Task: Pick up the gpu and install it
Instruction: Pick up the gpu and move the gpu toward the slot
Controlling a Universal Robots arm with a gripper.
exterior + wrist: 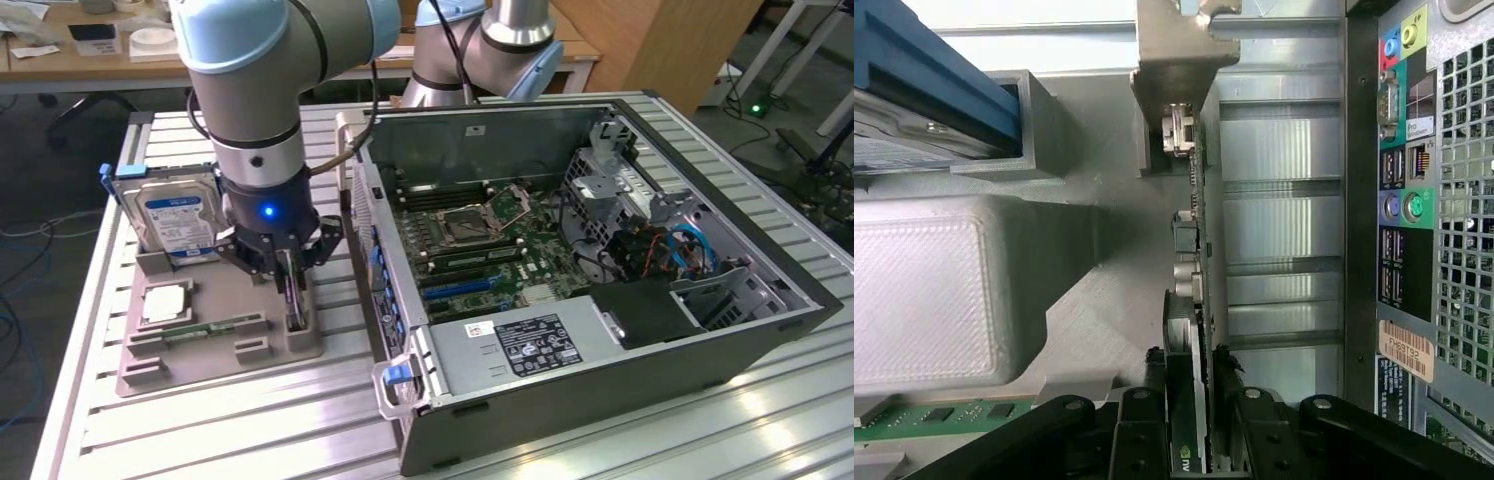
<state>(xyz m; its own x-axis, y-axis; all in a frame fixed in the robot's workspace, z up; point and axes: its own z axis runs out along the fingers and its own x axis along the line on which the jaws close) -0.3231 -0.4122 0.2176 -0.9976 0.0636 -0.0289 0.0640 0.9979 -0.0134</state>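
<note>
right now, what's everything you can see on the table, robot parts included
gpu: one, green and black, on edge in the tray
hard drive: one, silver with blue-white label, upright in the tray
square chip: one, silver, flat on the tray
ram strip: one, green, lying in the tray
tray: one, grey, exterior view's left
computer case: one, black, open, exterior view's right
table: one, silver slats, under everything
arm: one, grey and light blue, above the tray
gripper: one, black, down at the gpu
</note>
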